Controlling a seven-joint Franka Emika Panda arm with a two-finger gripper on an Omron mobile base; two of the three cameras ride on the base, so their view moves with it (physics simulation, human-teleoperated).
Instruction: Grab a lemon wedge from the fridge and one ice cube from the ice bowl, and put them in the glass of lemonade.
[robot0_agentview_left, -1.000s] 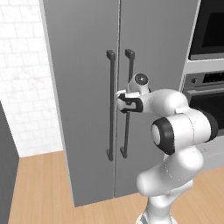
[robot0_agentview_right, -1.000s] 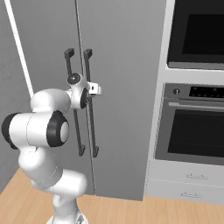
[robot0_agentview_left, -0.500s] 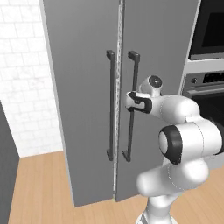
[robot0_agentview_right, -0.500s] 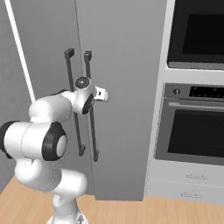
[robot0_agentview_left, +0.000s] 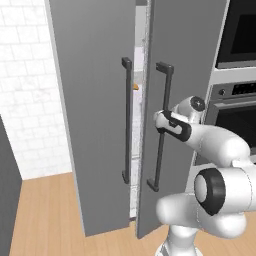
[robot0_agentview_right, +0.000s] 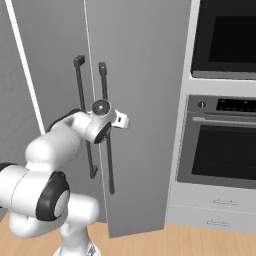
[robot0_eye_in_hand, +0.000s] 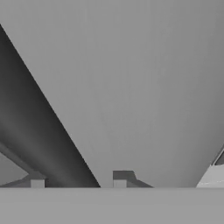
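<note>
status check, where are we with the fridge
End effector at right door handle, grip state unclear. Fridge doors cracked open, narrow gap. Lemon wedge not yet reached.

My arm comes up from the base, elbow bent, forearm reaching fwd w/ wrist roughly level, at mid-height of the right door handle (robot0_agentview_left: 161, 125) of the fridge (robot0_agentview_left: 190, 60). My gripper (robot0_agentview_left: 161, 121) sits right at that bar, fingers on either side of it, closed around it as far as I can tell. In the hand view my fingertips (robot0_eye_in_hand: 119, 179) poke up w/ the dark bar running diagonally between them.
</note>
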